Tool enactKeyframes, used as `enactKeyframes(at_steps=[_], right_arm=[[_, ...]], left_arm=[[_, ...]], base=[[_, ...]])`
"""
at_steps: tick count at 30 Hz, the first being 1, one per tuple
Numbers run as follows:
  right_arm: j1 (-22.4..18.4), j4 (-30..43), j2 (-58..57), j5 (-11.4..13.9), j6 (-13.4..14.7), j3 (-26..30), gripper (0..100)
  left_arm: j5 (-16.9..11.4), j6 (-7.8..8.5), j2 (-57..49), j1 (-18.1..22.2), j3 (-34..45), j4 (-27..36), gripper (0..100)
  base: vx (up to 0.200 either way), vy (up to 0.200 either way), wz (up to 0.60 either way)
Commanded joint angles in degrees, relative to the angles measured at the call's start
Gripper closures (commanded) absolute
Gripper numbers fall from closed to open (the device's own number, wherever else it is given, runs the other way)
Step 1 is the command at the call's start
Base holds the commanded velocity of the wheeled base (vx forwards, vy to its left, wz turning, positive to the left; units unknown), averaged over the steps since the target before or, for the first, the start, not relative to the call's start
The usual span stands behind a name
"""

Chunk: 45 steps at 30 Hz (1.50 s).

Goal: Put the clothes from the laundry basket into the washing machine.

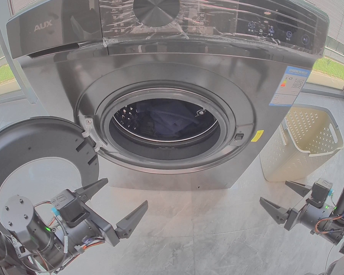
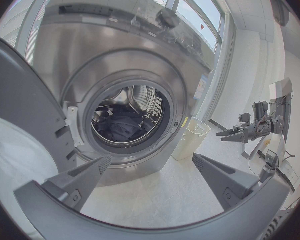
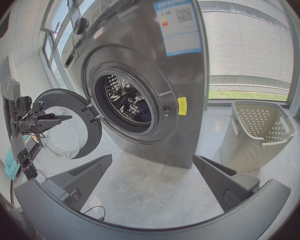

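- A grey front-loading washer (image 1: 61, 81) stands on a pale tiled floor (image 1: 202, 230), its round door (image 1: 38, 138) swung fully open on the hinge at the robot's left.
- Dark blue clothes (image 1: 168, 119) lie heaped in the bottom of the perforated steel drum (image 1: 128, 115), well inside the rubber-lined opening.
- The cream laundry basket (image 1: 290, 161) sits on the floor just beside the washer's right front corner, upright, its patterned inner walls and a side handle in sight.
- The left hand (image 1: 124, 191) hangs low in front of the washer, to the left of the opening and near the open door's lower edge; its two dark fingers are spread wide and hold nothing.
- The right hand (image 1: 273, 191) hangs low on the other side, near the basket's base and apart from it; its fingers are likewise spread wide and hold nothing.
- Both hands point toward the washer, well apart from each other, with bare floor between them.
- Clear plastic film (image 1: 202, 16) wraps the control panel around a round dial (image 1: 156, 5).
- A blue-edged label (image 1: 290, 85) sits on the upper right of the front panel, and a small yellow sticker (image 1: 257, 135) lies just right of the door latch (image 1: 239, 136).
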Motion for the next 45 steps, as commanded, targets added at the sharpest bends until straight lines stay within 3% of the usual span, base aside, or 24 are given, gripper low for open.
enactKeyframes(at_steps=[1, 7, 12, 18, 21, 28, 29, 32, 33, 37, 38, 39, 40, 41, 42, 44, 45], right_arm=[[0.5, 8.5, -15.7, -2.3, 1.2, 1.0, 0], [-1.0, 20.9, -29.0, -3.0, 1.7, 1.0, 0], [-4.6, 33.5, -42.0, -2.9, 1.4, 0.9, 0], [-12.3, 49.4, -58.3, -2.1, 0.9, 0.8, 0], [-15.9, 55.7, -65.4, -1.9, 0.8, 0.8, 0], [-21.2, 69.2, -77.4, -1.7, 0.8, 0.8, 0], [-21.2, 69.2, -77.4, -1.7, 0.8, 0.8, 0], [-21.3, 68.8, -78.0, -3.6, 1.5, 0.9, 0], [-21.3, 68.9, -78.0, -4.2, 1.4, 0.9, 0], [-22.3, 69.1, -77.5, -9.7, -1.8, 0.9, 0], [-22.3, 69.1, -77.5, -9.7, -1.8, 0.9, 0], [-23.1, 69.1, -77.4, -9.7, -1.9, 0.9, 0], [-23.1, 69.1, -77.4, -9.6, -1.6, 0.9, 0], [-23.1, 69.1, -77.4, -9.6, -1.6, 0.9, 0], [-23.2, 69.0, -77.4, -9.9, -1.5, 0.9, 0], [-23.2, 69.0, -77.4, -10.4, -1.4, 0.9, 0], [-23.2, 69.0, -77.4, -10.6, -1.4, 0.9, 0]], left_arm=[[1.4, -0.01, -13.7, 2.0, 2.8, 3.9, 0], [1.5, 0.69, -28.6, 2.8, 2.8, 22.5, 0], [0.8, -0.54, -43.6, 6.2, 2.8, 34.1, 0], [-2.5, -0.28, -57.5, 15.8, 2.8, 50.0, 0], [-5.7, -0.63, -64.1, 21.5, 2.8, 56.4, 0], [-11.2, -0.63, -77.2, 31.2, 2.8, 71.0, 0], [-11.2, -0.63, -77.2, 31.2, 2.8, 71.0, 0], [-16.6, -0.72, -87.0, 35.7, 2.8, 79.9, 0], [-16.9, -0.1, -87.3, 35.9, 2.8, 80.9, 0], [-13.8, 1.3, -86.9, 38.5, 2.8, 83.1, 0], [-13.8, 1.3, -86.9, 38.5, 2.8, 83.1, 0], [-13.9, 2.71, -87.7, 43.1, 2.8, 83.7, 0], [-14.9, 2.45, -89.5, 45.9, 2.8, 83.9, 0], [-14.9, 2.45, -89.5, 45.9, 2.8, 83.9, 0], [-15.6, 3.5, -90.2, 46.0, 2.8, 84.0, 0], [-13.1, 2.71, -89.9, 45.9, 2.8, 84.0, 0], [-11.4, 3.15, -89.9, 45.9, 2.8, 84.1, 0]], base=[[-0.2, 0.0, 0.0], [-0.2, 0.0, 0.0], [-0.2, 0.0, 0.0], [-0.2, 0.0, 0.0], [-0.067, 0.0, 0.0], [-0.171, 0.0, 0.0], [0.0, 0.0, 0.0], [0.0, 0.0, 0.0], [0.0, 0.0, 0.0], [0.0, 0.0, 0.0], [0.0, 0.0, 0.0], [0.0, 0.0, 0.0], [0.0, 0.0, 0.0], [0.0, 0.0, 0.0], [0.0, 0.0, 0.0], [0.0, 0.0, 0.0], [0.0, 0.0, 0.0]])
